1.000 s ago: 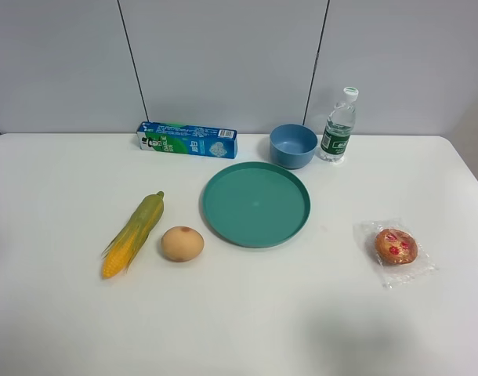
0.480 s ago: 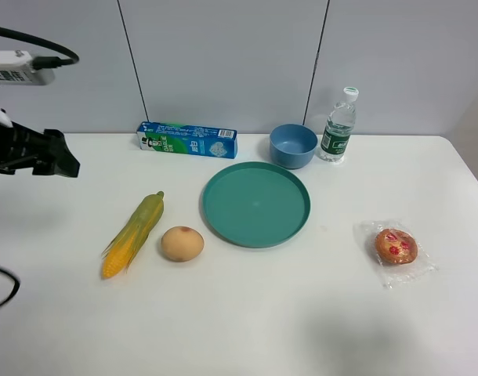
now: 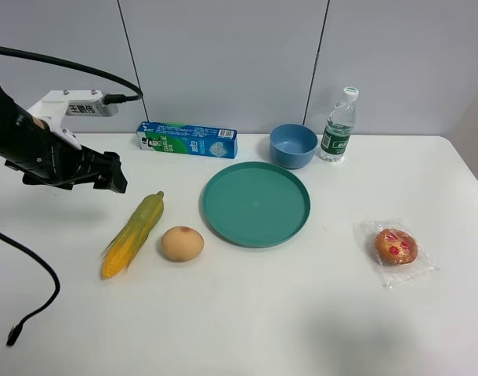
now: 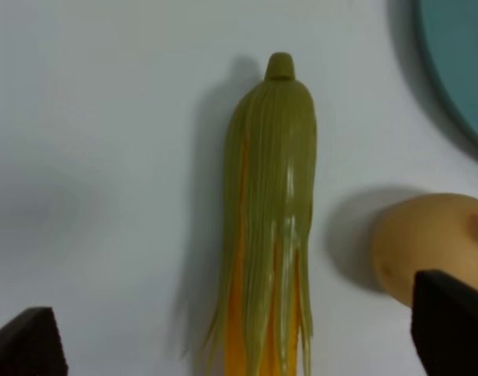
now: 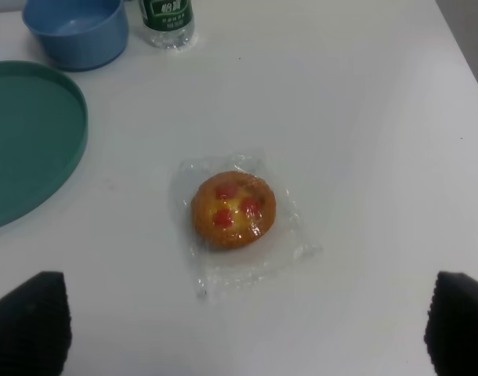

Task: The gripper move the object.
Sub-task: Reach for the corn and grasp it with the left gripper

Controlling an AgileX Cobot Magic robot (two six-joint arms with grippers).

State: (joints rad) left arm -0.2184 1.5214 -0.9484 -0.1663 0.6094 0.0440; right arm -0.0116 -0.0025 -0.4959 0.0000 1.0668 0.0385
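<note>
The ear of corn lies on the white table at the left, its green husk tip toward the back and its yellow kernels toward the front. My left gripper hovers just behind and left of the corn's husk tip, without touching it. In the left wrist view the corn lies between the widely spread dark fingertips of the open, empty left gripper. My right gripper is open and empty and shows only in the right wrist view.
A tan egg-like ball lies just right of the corn. A teal plate sits mid-table. A toothpaste box, blue bowl and water bottle stand at the back. A wrapped pastry lies at the right.
My left arm has come in from the left edge and moved right toward the corn. The objects on the table have not moved.
</note>
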